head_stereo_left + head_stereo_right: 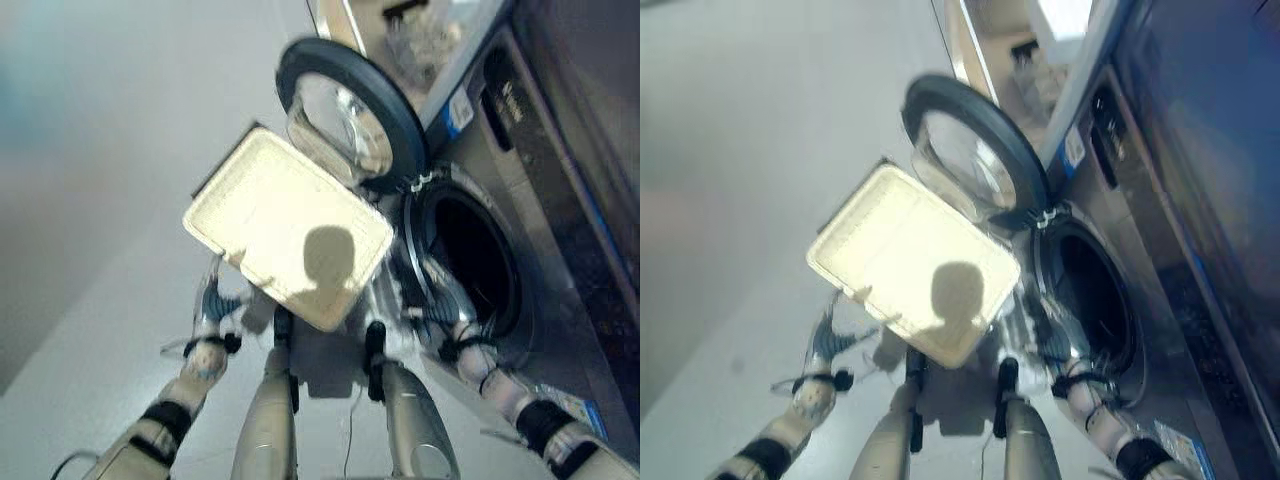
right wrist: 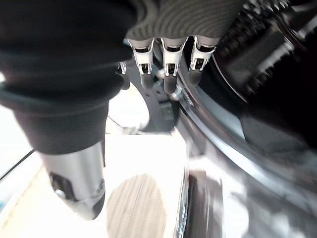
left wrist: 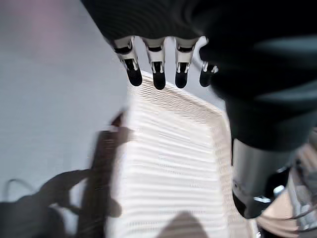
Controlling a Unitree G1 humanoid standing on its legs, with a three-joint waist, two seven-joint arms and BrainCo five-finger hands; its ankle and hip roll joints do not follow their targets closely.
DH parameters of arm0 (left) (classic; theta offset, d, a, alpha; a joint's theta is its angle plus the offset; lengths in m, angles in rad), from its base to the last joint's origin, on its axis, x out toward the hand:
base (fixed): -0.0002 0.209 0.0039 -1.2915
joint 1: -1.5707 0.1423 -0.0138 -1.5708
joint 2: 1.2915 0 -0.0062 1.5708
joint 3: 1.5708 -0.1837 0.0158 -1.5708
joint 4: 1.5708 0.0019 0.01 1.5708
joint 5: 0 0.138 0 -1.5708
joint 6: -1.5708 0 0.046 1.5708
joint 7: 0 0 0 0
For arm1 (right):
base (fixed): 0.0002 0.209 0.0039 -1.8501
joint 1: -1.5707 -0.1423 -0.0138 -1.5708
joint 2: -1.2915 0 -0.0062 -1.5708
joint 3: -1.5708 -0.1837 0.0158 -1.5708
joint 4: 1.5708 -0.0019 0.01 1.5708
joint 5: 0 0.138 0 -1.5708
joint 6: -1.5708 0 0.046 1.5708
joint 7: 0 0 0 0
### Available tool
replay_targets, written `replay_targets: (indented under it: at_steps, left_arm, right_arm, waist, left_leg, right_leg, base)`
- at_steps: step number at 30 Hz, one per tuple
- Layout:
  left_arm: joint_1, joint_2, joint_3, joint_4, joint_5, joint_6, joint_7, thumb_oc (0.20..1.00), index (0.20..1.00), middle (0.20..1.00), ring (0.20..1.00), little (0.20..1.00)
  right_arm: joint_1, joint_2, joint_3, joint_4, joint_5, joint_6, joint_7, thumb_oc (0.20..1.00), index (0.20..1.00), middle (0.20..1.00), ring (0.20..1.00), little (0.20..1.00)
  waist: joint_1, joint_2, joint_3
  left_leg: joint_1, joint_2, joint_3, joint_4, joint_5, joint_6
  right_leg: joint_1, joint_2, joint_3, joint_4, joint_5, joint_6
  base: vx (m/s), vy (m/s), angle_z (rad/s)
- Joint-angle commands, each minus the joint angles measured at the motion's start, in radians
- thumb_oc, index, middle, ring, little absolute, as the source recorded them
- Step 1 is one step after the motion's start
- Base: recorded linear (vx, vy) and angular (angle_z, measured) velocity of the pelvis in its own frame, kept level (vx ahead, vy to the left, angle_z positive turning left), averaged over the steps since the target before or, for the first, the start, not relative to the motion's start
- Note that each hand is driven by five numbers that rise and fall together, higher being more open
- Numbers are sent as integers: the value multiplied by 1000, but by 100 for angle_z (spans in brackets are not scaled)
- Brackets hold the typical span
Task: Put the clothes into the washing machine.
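The washing machine [image 1: 560, 230] stands with its round door [image 1: 350, 115] swung open and its drum [image 1: 475, 250] dark inside; no clothes can be made out. Beside it, a cream laundry basket [image 1: 285, 225] sits empty on a dark stand. The left robot hand [image 1: 212, 305] hangs at the basket's edge, the right robot hand [image 1: 440, 315] at the drum's rim, both with fingers relaxed and holding nothing.

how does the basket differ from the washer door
The basket is cream, rectangular and opaque; the washer door is round, with a dark rim around clear glass. The basket sits on a dark stand, nearer the robot; the door hangs swung open from the washer's front, beyond the basket. Both lie left of the drum opening.
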Motion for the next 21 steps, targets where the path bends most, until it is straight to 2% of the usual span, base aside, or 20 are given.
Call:
replay_targets:
  at_steps: [1, 2, 4, 5, 6, 7, 10, 12, 14, 15, 17, 21]
  left_arm:
    - [8, -25, 41, 65, 6, -17, -101, 1000, 1000, 1000, 1000, 1000]
    - [32, -31, 43, 87, -13, -7, -140, 1000, 1000, 1000, 1000, 1000]
    - [62, -45, 50, 130, -57, 16, -206, 1000, 1000, 1000, 1000, 1000]
    - [84, -61, 63, 161, -97, 54, -276, 1000, 1000, 1000, 1000, 1000]
    - [96, -68, 71, 180, -122, 92, -329, 1000, 1000, 1000, 1000, 1000]
    - [105, -82, 83, 216, -101, 109, -341, 1000, 1000, 1000, 1000, 1000]
    - [134, -112, 115, 307, -105, 205, -424, 1000, 1000, 1000, 1000, 1000]
    - [145, -124, 133, 344, -125, 271, -488, 1000, 1000, 1000, 1000, 1000]
    - [150, -127, 142, 353, -122, 300, -513, 1000, 1000, 1000, 1000, 1000]
    - [153, -131, 145, 360, -129, 339, -547, 1000, 1000, 1000, 1000, 1000]
    - [157, -134, 148, 368, -101, 353, -556, 1000, 1000, 1000, 1000, 1000]
    - [156, -134, 142, 370, -103, 376, -581, 1000, 1000, 1000, 1000, 1000]
  right_arm:
    - [36, 18, -51, 63, 184, -20, 168, 1000, 1000, 1000, 1000, 1000]
    - [52, 38, -65, 111, 237, -3, 238, 1000, 1000, 1000, 1000, 1000]
    - [69, 74, -91, 217, 275, 10, 308, 1000, 1000, 1000, 1000, 1000]
    - [77, 103, -114, 295, 330, 65, 371, 1000, 1000, 1000, 1000, 1000]
    - [82, 120, -132, 344, 344, 72, 386, 1000, 1000, 1000, 1000, 1000]
    - [82, 138, -154, 407, 361, 92, 398, 1000, 1000, 1000, 1000, 1000]
    - [76, 187, -220, 558, 372, 256, 437, 1000, 1000, 1000, 1000, 1000]
    - [69, 197, -241, 624, 356, 323, 435, 1000, 1000, 1000, 1000, 1000]
    - [68, 198, -246, 643, 343, 342, 432, 1000, 1000, 1000, 1000, 1000]
    - [69, 202, -250, 661, 349, 365, 433, 1000, 1000, 1000, 1000, 1000]
    - [72, 207, -258, 674, 341, 395, 427, 1000, 1000, 1000, 1000, 1000]
    - [75, 199, -266, 697, 312, 407, 436, 1000, 1000, 1000, 1000, 1000]
  waist:
    - [-5, -35, -103]
    - [-5, -35, -128]
    - [0, -32, -174]
    - [6, -28, -207]
    - [9, -26, -223]
    - [15, -24, -247]
    - [25, -12, -315]
    - [29, -6, -344]
    - [29, -2, -356]
    - [29, 1, -370]
    - [27, 4, -385]
    - [20, 5, -406]
  left_leg:
    - [68, -41, 22, 30, -130, -33]
    - [89, -38, 23, 21, -128, -35]
    - [122, -34, 24, 11, -127, -35]
    - [149, -31, 26, 3, -128, -34]
    - [163, -30, 27, -2, -128, -34]
    - [176, -29, 25, -6, -129, -34]
    - [223, -30, 31, -8, -144, -29]
    - [246, -30, 39, -8, -154, -27]
    - [256, -31, 41, -8, -159, -25]
    - [265, -31, 44, -8, -163, -23]
    - [274, -31, 46, -8, -168, -19]
    - [289, -28, 56, -8, -178, -13]
  right_leg:
    - [90, -33, -10, -192, 128, 102]
    - [114, -33, -13, -202, 128, 101]
    - [156, -34, -21, -219, 127, 101]
    - [189, -34, -31, -233, 128, 100]
    - [208, -34, -36, -241, 128, 98]
    - [228, -33, -42, -251, 128, 97]
    - [283, -32, -47, -276, 126, 90]
    - [308, -32, -49, -292, 126, 86]
    - [319, -31, -48, -298, 125, 83]
    - [327, -30, -46, -298, 120, 81]
    - [334, -27, -37, -293, 112, 77]
    - [346, -23, -22, -297, 105, 71]
  base:
    - [158, -46, 10]
    - [214, -37, 3]
    - [181, -24, 4]
    - [149, -15, 8]
    - [176, -16, 15]
    - [208, -8, 7]
    - [170, 13, 9]
    - [94, 39, 1]
    - [60, 28, 1]
    - [53, 22, 0]
    - [68, 23, 0]
    - [40, 8, -1]
